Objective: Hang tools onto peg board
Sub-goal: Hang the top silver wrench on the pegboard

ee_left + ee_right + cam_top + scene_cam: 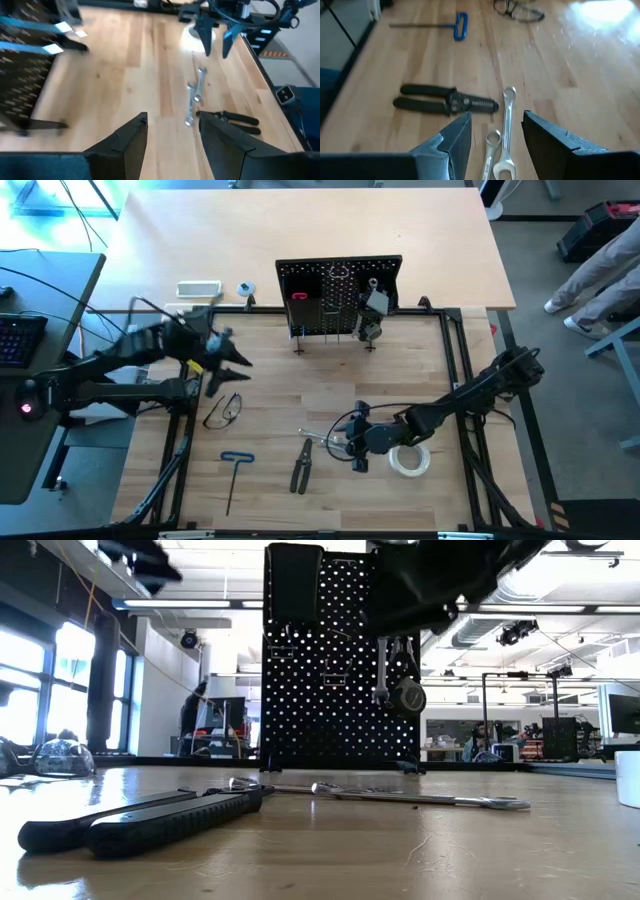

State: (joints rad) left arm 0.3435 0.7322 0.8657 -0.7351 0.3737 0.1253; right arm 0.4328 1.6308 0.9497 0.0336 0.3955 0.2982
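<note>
Wrenches (pixel 502 135) lie side by side on the table just ahead of my right gripper (pixel 495 137), beside the pliers (pixel 445 102) — its fingers stand apart, holding nothing. I lower straight over one shank, not both, and close squarely; my left gripper (pixel 172 135) moves, part open, over the left side of the table.

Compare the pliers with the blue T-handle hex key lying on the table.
The pliers have two dark handles and a metal head; the hex key has one thin shaft and a blue crossbar handle. The pliers lie beside the wrenches; the hex key lies apart, nearer the glasses. Both lie flat on the table, unhung.
</note>
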